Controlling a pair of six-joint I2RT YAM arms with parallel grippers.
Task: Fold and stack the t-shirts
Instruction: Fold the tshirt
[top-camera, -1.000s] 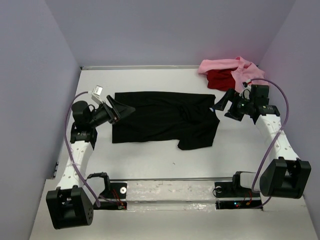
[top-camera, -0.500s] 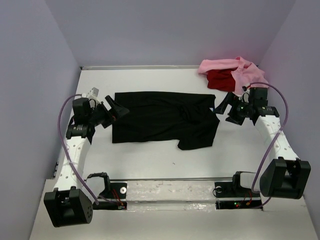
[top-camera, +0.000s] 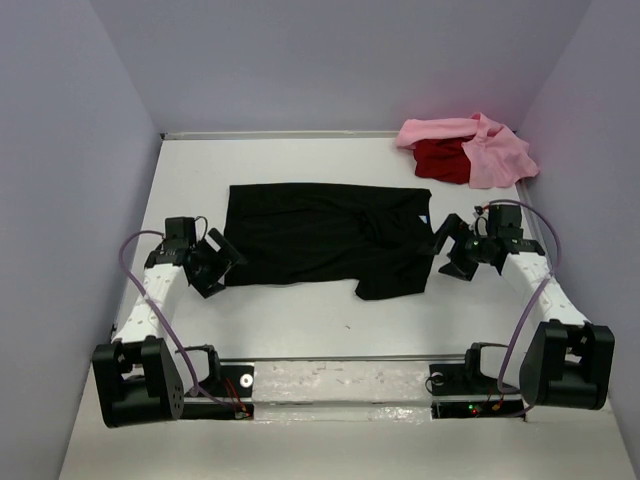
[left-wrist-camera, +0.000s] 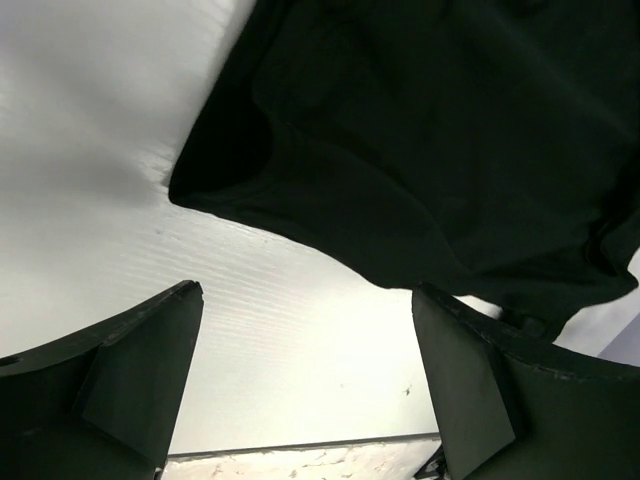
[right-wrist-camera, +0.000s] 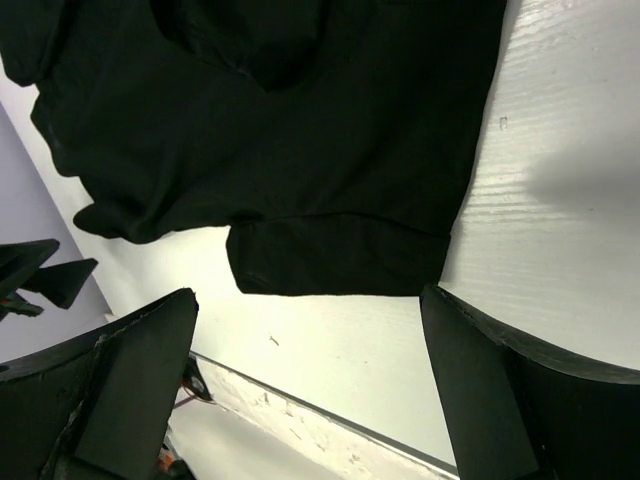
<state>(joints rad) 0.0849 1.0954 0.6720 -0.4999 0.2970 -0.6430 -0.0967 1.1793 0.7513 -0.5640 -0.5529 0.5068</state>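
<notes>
A plain black cloth t-shirt (top-camera: 320, 235) lies partly folded in the middle of the white tabletop (top-camera: 300, 320). A crumpled light pink t-shirt (top-camera: 478, 140) and a red t-shirt (top-camera: 442, 160) sit heaped together in the far right corner. The left arm (top-camera: 150, 300) holds its jaws wide open and empty just beside the black shirt's near left corner. The right arm (top-camera: 545, 290) holds its jaws open and empty beside the shirt's right edge.

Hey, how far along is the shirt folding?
The black t-shirt's far side is folded in, but nothing looks stacked. In hand: the black t-shirt lies partly folded, left pincer and right pincer open beside its ends, gripping nothing. Remaining: the pink t-shirt and red t-shirt, heaped at the far right corner.
</notes>
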